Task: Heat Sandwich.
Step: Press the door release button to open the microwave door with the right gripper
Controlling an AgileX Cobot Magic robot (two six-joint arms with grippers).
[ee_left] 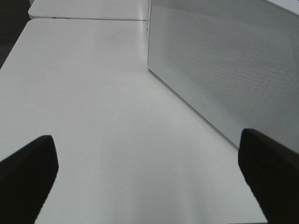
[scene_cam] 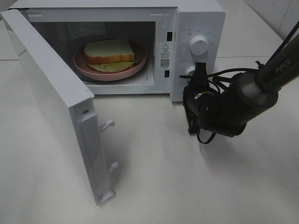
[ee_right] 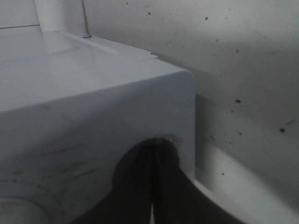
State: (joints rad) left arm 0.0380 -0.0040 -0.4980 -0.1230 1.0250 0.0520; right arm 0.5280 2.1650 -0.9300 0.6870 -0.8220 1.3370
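Observation:
The sandwich [scene_cam: 110,51], tan bread with a yellow-green layer, lies on a round pink plate [scene_cam: 136,69] inside the open white microwave [scene_cam: 196,18]. Its door [scene_cam: 51,88] swings out to the left. My right gripper [scene_cam: 199,69] is at the control panel, its tips against the lower knob [scene_cam: 189,71], below the upper knob [scene_cam: 199,45]. In the right wrist view the gripper [ee_right: 152,186] has its dark fingers together with only a thin slit between them. My left gripper [ee_left: 149,172] is open and empty, with fingers [ee_left: 28,172] wide apart over the table, facing the door's outer face [ee_left: 233,70].
The open door juts far out over the left of the white table [scene_cam: 187,177], with two latch hooks [scene_cam: 108,125] on its edge. The right arm and its cables [scene_cam: 224,109] lie in front of the microwave's right side. A second table edge [ee_left: 84,11] shows beyond.

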